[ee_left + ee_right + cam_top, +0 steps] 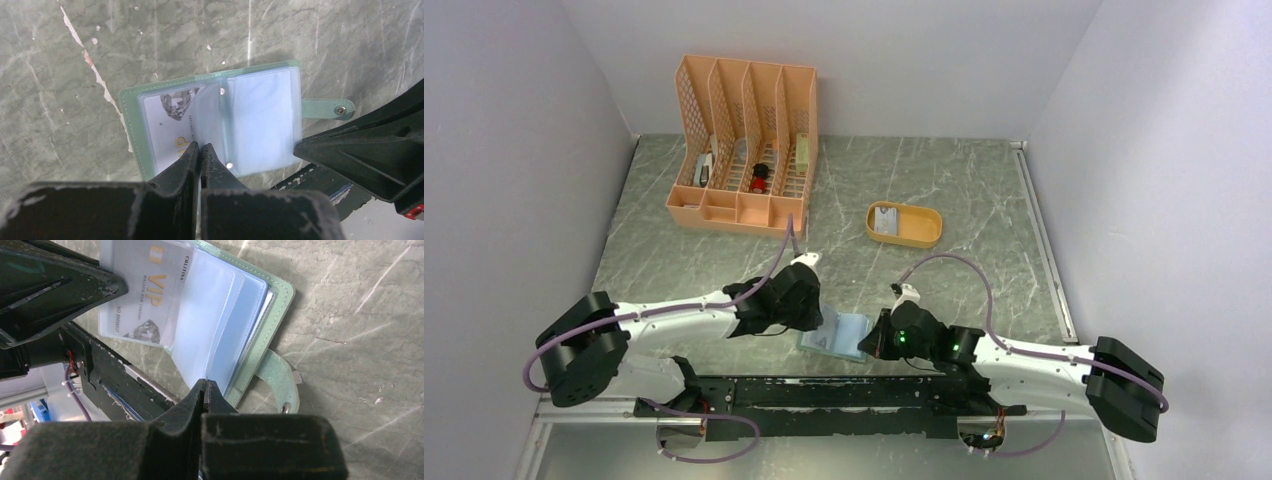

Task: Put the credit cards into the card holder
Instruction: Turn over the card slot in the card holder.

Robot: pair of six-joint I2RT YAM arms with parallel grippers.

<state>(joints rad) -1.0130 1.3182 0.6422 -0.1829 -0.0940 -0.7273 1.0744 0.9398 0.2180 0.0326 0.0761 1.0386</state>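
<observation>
While the card holder (260,120) lies open on the marbled table (60,60), a VIP credit card (167,130) is seen at one of its clear sleeves. The left gripper (201,146) is closed at the card's near edge; the right gripper (205,382) is closed at the holder's edge. Whether anything is pinched cannot be told.

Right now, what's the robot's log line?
wallet open | card at sleeve | left fingers shut at card edge | right fingers shut beside wallet
</observation>
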